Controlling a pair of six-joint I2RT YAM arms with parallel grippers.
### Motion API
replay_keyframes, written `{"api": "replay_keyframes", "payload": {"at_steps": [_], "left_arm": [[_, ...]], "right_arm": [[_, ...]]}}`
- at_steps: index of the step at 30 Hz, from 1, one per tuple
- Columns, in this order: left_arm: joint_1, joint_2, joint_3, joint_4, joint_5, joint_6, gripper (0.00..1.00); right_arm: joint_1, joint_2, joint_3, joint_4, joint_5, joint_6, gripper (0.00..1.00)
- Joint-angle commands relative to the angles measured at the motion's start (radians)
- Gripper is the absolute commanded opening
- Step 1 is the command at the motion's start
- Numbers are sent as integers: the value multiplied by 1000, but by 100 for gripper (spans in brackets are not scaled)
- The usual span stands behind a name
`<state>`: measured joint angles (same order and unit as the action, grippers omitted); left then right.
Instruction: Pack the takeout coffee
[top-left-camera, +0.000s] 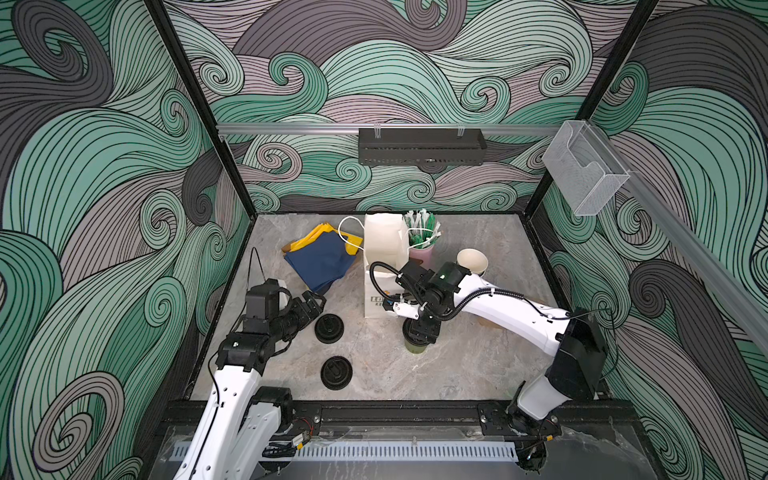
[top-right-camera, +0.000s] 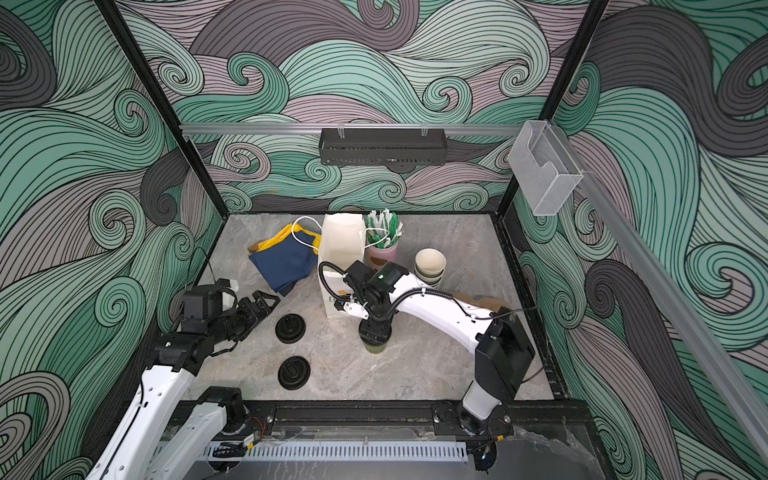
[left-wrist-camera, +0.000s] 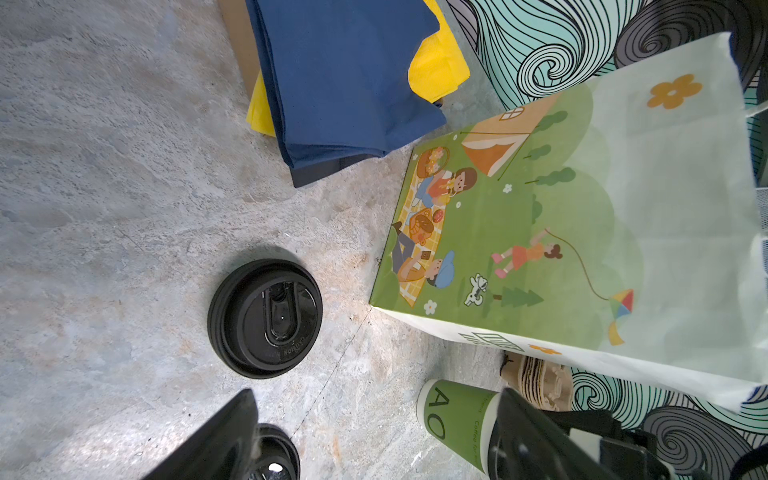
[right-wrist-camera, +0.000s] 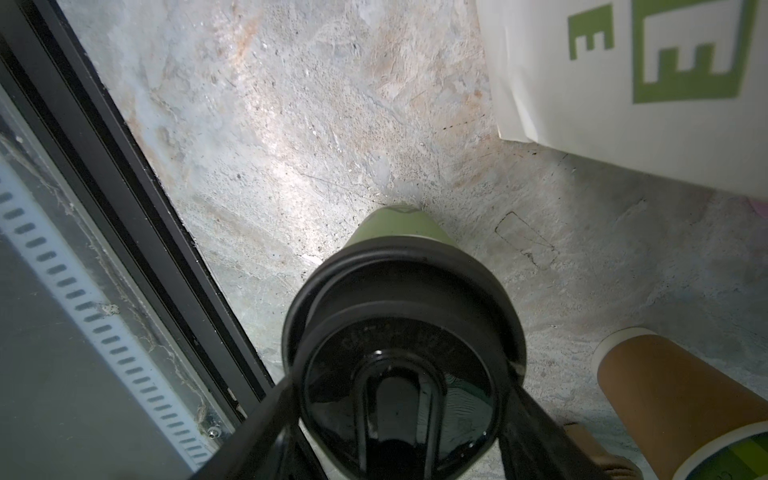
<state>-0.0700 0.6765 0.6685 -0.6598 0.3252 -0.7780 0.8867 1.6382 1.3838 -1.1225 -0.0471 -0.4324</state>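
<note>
Cup (top-left-camera: 417, 348), the only lidded one in view, stands upright near the middle of the counter (top-left-camera: 457, 374), just in front of the bag (top-left-camera: 384, 249). It is a tapered olive-green paper cone. Its lid (right-wrist-camera: 399, 332) is round, glossy black plastic with an oval sip recess moulded into the top. The right gripper (top-left-camera: 419, 334) points straight down over it, and its jaws clasp the lid's rim from two sides, set fairly wide. The left gripper (top-left-camera: 312, 302) hangs over the counter's left side, jaws spread wide with nothing between them.

One loose lid (top-left-camera: 329, 328) of the same black plastic lies flat just beside the left gripper, and a second loose lid (top-left-camera: 336, 372) lies nearer the front edge. The one bag is boxy white paper, upright and open-topped, with white cord handles and a picnic print on one side. Beside it a pink tumbler (top-left-camera: 420, 254) holds paper-wrapped sticks (top-left-camera: 422, 228). A cup stack (top-left-camera: 472, 261) of nested lidless paper cups stands further right; I cannot tell how many. Folded blue and yellow napkins (top-left-camera: 322, 262) lie left of the bag. The counter is grey and mottled like stone.
</note>
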Motion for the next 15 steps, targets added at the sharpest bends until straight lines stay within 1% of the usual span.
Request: {"api": "replay_keyframes", "payload": {"at_steps": [1,8,15], "left_arm": [[-8,-2,7,-23,8,13,93],[-17,-2,4,-20,17,4,93],[-48,-3,-5,-20,18,-12,93]], "right_arm": [[-5,8,-29,3,7,-3,71],[-2,-4,-40,7,-58,19,70],[20,-8,-67,9,-114,47,69]]}}
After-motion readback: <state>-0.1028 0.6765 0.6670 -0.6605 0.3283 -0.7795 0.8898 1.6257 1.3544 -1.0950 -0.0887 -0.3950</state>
